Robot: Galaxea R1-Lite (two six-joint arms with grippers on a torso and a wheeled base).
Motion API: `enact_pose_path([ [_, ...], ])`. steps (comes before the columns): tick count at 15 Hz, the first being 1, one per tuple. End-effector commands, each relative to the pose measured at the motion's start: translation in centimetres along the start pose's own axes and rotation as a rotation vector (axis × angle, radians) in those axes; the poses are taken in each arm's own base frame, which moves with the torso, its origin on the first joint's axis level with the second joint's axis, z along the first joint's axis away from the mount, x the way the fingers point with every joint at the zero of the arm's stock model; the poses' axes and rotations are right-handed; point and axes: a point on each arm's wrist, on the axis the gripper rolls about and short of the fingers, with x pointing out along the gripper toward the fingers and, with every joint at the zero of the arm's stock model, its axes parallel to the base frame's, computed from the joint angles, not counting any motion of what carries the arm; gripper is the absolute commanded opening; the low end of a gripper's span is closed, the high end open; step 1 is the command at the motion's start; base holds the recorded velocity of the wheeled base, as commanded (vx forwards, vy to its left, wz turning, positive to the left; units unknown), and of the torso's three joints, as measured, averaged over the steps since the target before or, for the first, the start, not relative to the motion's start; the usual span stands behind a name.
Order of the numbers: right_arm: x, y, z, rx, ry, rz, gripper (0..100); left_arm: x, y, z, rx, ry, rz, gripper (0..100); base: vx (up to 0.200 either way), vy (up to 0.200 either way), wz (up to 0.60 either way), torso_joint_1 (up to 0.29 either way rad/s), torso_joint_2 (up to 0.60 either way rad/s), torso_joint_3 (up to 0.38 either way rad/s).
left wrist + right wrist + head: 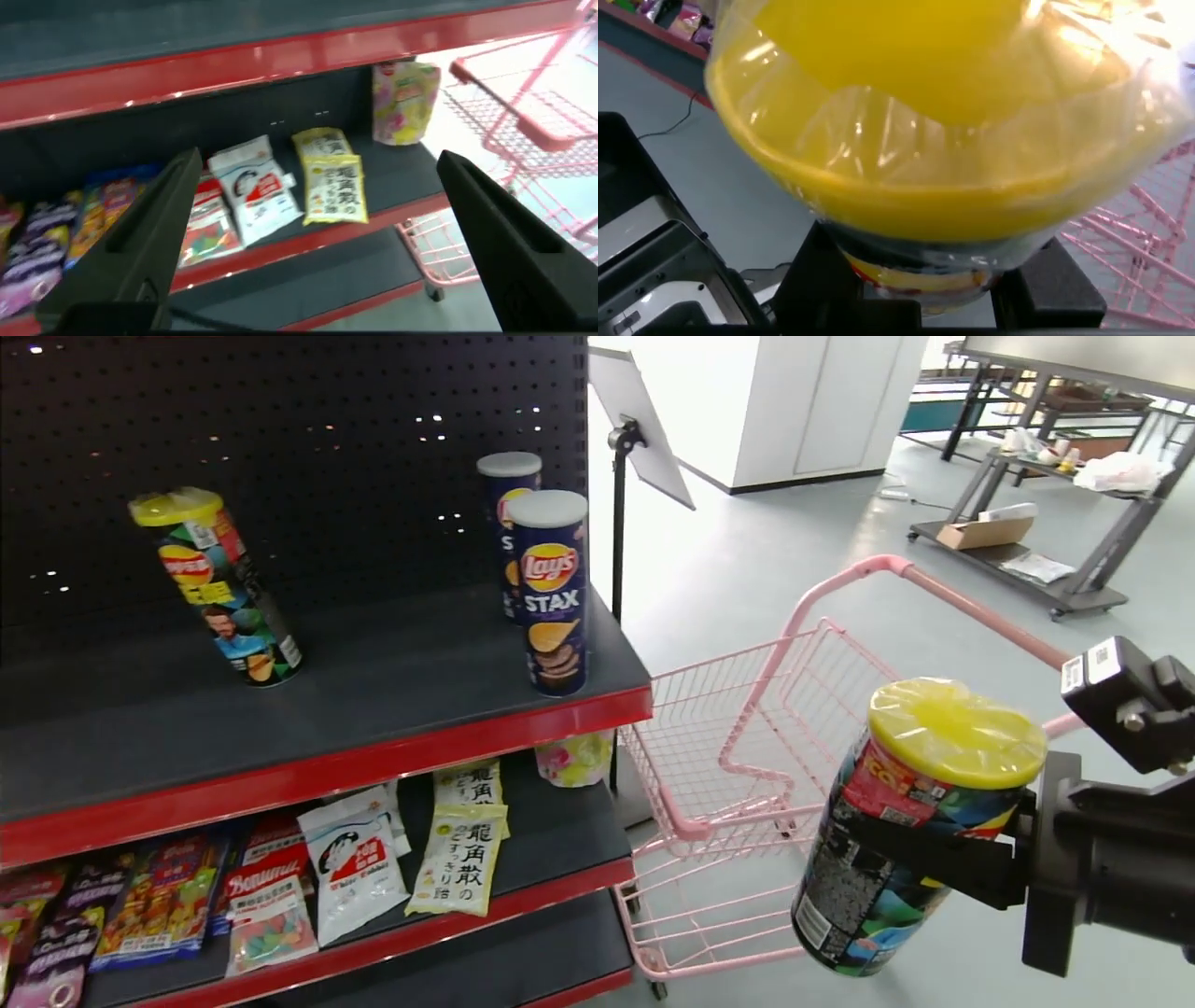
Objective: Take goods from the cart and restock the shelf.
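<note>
My right gripper point(934, 854) clamps the can point(952, 737), near upright; the shelf point(392, 663) lies left of it (left gripper point(318, 243) gapes, empty).

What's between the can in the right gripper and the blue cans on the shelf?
The pink cart, seen in the head view, stands between the yellow-lidded can and the blue cans.

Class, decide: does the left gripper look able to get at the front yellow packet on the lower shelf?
Probably yes: the left gripper is open and faces the front yellow packet, with nothing between them.
</note>
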Motion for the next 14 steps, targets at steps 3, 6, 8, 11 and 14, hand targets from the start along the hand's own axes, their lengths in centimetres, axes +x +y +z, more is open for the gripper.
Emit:
enact_pose_path([
  [3, -0.1, 0.1, -0.4, 0.002, 0.010, 0.002, 0, 0.0, 0.0, 0.0, -0.001, 0.001, -0.002, 100, 0.000, 0.000, 0.60, 0.002, 0.01, 0.002],
  [6, -0.1, 0.1, -0.5, -0.002, 0.013, 0.002, 0, 0.0, 0.0, 0.0, -0.001, 0.001, 0.000, 100, 0.000, 0.000, 0.60, 0.006, 0.01, 0.002],
  [8, -0.1, 0.0, -1.2, -0.031, 0.034, -0.002, 0, 0.0, 0.0, 0.0, 0.001, 0.001, -0.002, 100, 0.000, 0.000, 0.00, 0.000, 0.00, 0.000],
  [11, -0.2, 0.0, -1.1, -0.033, 0.016, -0.005, 0, 0.0, 0.0, 0.0, 0.001, 0.001, -0.002, 100, 0.000, 0.000, 0.00, 0.000, 0.00, 0.000],
  [14, -0.3, 0.0, -0.8, -0.024, -0.014, -0.002, 0, 0.0, 0.0, 0.0, 0.001, 0.001, 0.000, 100, 0.000, 0.000, 0.00, 0.000, 0.00, 0.000],
])
